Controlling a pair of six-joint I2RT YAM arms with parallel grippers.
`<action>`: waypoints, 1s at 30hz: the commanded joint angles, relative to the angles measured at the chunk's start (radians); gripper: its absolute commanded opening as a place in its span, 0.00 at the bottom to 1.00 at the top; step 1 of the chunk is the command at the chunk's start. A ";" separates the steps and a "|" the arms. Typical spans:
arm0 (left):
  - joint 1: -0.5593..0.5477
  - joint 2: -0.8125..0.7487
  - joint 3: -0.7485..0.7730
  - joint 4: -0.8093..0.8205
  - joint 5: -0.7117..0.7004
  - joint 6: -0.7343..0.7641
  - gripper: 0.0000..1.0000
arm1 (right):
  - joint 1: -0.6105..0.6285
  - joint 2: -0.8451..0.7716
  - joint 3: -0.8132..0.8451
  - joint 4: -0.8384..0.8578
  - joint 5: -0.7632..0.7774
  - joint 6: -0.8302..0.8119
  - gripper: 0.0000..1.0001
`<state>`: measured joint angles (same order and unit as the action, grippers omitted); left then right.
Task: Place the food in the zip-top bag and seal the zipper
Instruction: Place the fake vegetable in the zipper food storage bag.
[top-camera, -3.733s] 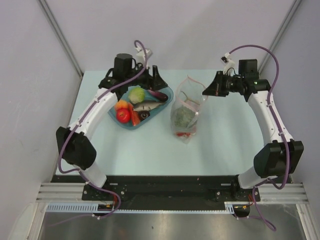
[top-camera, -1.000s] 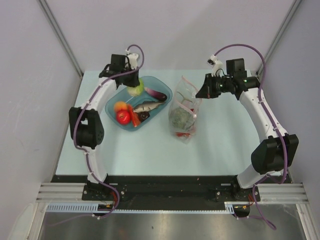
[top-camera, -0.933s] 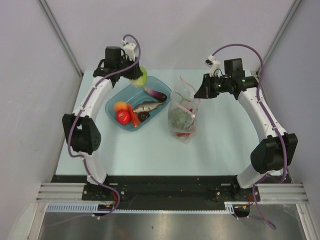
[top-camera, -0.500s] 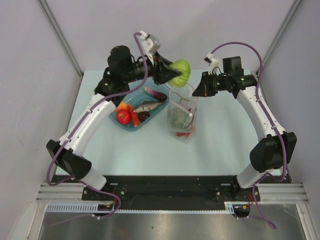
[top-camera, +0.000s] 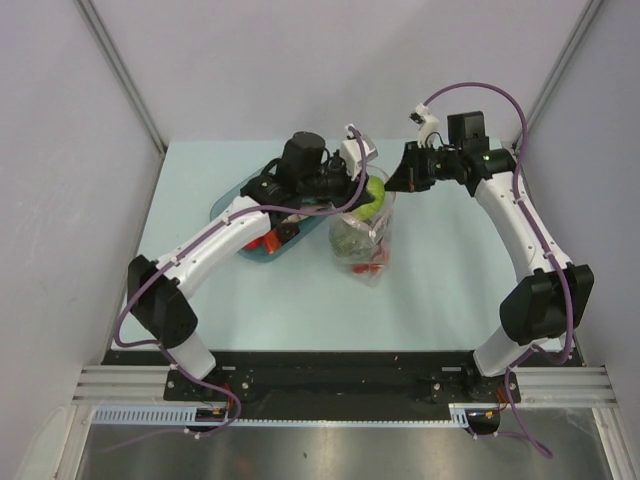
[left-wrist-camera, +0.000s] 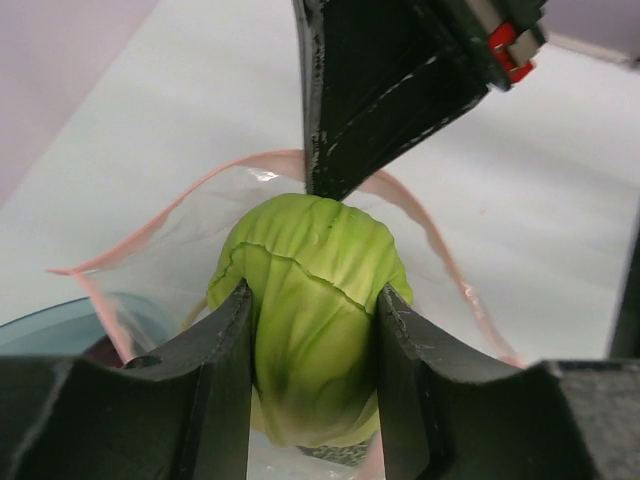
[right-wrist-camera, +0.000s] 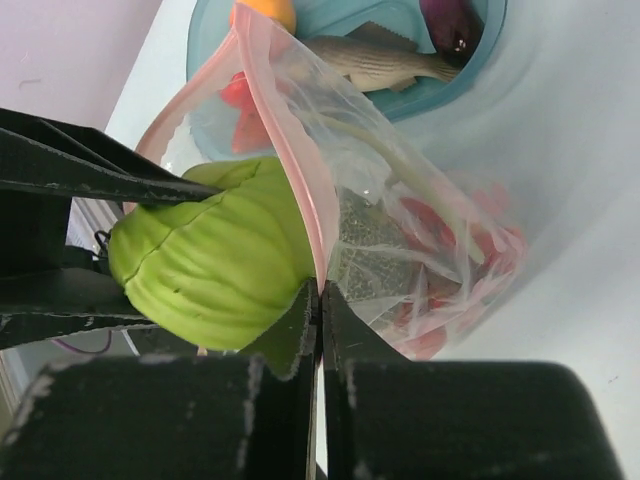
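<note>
- So: the left gripper was clamped on the light green cabbage, with one finger pressed against each side and the jaws about cabbage-wide.
- The cabbage sat at the mouth of the zip-top bag, between the two lips of the opening. How deep it was in, couldn't tell.
- Meanwhile the right gripper was fully closed. It pinched the pink-tinted rim of the bag at the zipper and held that lip up off the table.
- The zipper was unsealed and the mouth gaped wide.
- In the left wrist view the right gripper's fingers were just above the cabbage. Whether they touched it couldn't be told.
- The bag body lay on the table, its bottom end toward the arm bases, with the dark green squash and small red pieces inside.
- Beside the bag, on the left arm's side, sat the blue tray. Overhead, the left arm crossed over most of it.
- In the tray were the grey fish, the orange and the purple eggplant.
- Both grippers met over the bag mouth, on the far half of the table.
</note>
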<state>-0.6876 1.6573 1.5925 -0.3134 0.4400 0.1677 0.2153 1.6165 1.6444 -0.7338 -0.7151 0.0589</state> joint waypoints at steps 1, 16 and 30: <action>-0.038 0.022 0.064 -0.035 -0.229 0.180 0.12 | 0.009 -0.029 0.040 0.027 -0.060 0.004 0.00; -0.063 0.203 0.328 -0.248 -0.311 0.142 0.75 | -0.002 -0.024 0.054 0.036 -0.123 -0.001 0.00; 0.089 -0.076 0.305 -0.176 -0.070 -0.055 1.00 | -0.044 0.002 0.046 0.031 -0.109 -0.013 0.00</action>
<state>-0.6918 1.6924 1.8515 -0.5594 0.2813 0.2459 0.1799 1.6157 1.6520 -0.7242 -0.8177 0.0589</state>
